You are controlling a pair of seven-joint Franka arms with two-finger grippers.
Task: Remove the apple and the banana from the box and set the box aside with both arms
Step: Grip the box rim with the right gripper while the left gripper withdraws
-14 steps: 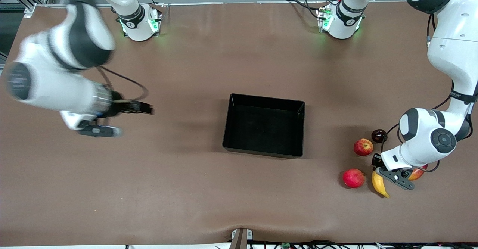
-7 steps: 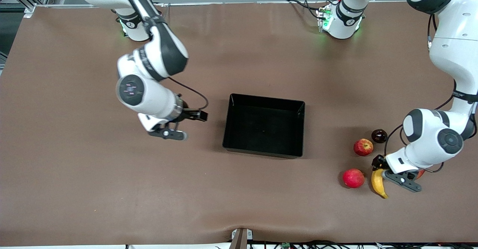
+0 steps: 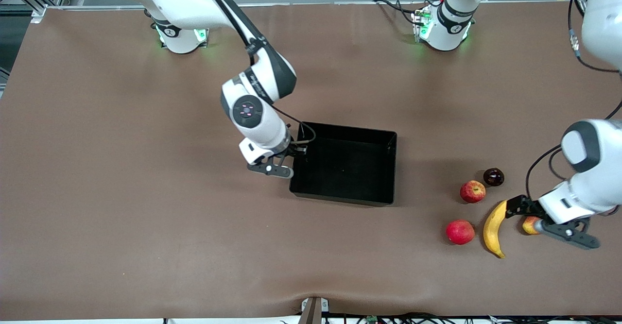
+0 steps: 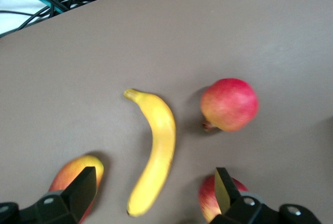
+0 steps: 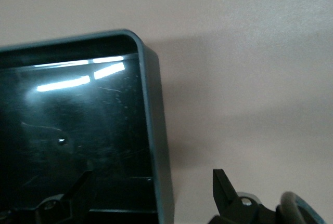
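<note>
Left end effector [image 4: 153, 195] is hovering with its fingers spread wide over the banana [image 3: 494, 228], which is lying loose on the table [image 3: 146, 227] toward the left arm's end, between a pink-red apple [image 3: 459, 231] and a mango [image 3: 529, 225]. Right end effector [image 5: 151, 193] is moving down with fingers spread, above the left wall of the black tray [image 3: 384, 168] at mid-table. A small red apple [image 3: 473, 191] is resting beside a dark fruit [image 3: 493, 177].
</note>
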